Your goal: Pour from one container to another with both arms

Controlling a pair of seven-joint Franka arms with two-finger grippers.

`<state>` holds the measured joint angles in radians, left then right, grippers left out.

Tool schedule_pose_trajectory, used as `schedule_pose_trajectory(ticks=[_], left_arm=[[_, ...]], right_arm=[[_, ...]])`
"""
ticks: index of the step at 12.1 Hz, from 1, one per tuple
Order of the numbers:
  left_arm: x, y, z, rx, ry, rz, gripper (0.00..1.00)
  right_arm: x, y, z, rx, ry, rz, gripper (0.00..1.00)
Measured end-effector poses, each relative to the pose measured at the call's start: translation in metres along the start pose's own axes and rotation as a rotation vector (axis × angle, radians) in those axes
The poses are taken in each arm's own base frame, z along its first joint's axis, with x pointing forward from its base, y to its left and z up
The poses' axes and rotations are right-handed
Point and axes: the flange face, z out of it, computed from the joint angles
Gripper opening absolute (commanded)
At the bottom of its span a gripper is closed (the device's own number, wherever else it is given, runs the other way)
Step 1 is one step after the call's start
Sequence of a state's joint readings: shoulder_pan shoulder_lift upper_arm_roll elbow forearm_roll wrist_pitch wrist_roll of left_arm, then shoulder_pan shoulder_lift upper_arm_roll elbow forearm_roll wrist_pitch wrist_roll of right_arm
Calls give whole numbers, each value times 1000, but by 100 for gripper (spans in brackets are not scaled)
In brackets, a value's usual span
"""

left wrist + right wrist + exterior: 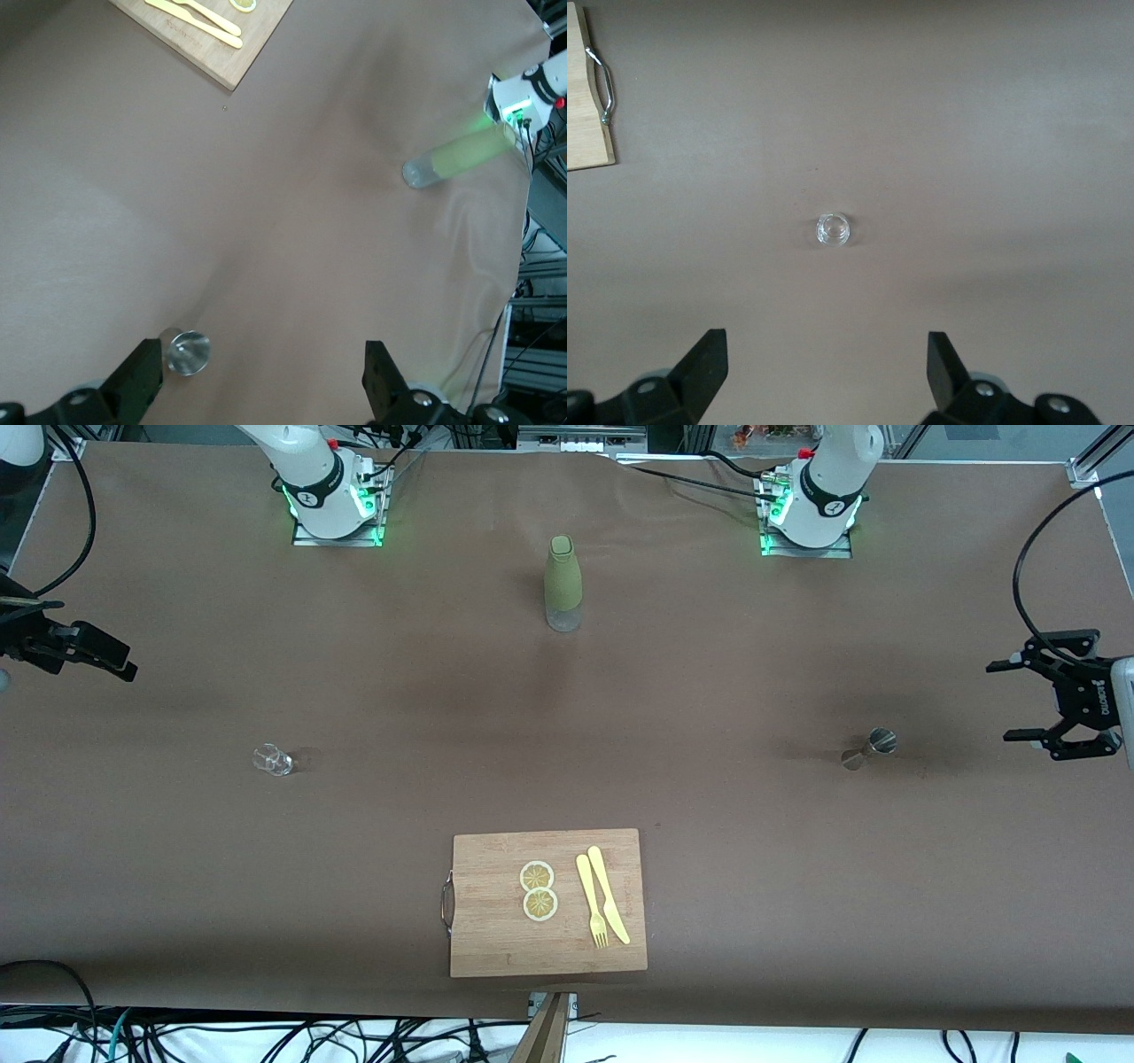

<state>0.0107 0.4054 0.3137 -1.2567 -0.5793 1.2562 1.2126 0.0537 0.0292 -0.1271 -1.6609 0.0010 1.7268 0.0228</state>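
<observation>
A small clear glass (272, 759) (833, 229) stands toward the right arm's end of the table. A metal jigger (870, 747) (186, 351) stands toward the left arm's end. A green bottle with a clear base (563, 583) (456, 155) stands upright between the two arm bases. My left gripper (1005, 701) (261, 376) hangs open at the table's end, above the cloth beside the jigger, holding nothing. At the other end my right gripper (111, 660) (828, 363) is up in the air, open and empty, with the glass well apart from it.
A wooden cutting board (496, 948) (257, 44) (585, 106) with a metal handle lies near the table's front edge. It carries two lemon slices (538, 890), a yellow fork (592, 903) and a yellow knife (609, 895). Brown cloth (399, 691) covers the table.
</observation>
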Motion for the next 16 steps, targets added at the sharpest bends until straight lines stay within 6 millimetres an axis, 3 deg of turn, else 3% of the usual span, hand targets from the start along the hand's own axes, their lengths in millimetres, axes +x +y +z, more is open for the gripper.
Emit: schedule_pose_trajectory(ticks=[5,8,10,13,16], left_arm=[[43,23,21,23,-83,-258,100],[53,43,17,143,-198,-416,100],[67,69,13,282,-296,-530,100],[97,113,23,436,-333,-711,100],[92,129,15,515,-262,-775,100]], right_arm=[[0,0,0,0,0,0,100],[0,0,0,0,0,0,100],[0,0,0,0,0,1,100],[0,1,0,0,0,1,100],[0,1,0,0,0,1,100]])
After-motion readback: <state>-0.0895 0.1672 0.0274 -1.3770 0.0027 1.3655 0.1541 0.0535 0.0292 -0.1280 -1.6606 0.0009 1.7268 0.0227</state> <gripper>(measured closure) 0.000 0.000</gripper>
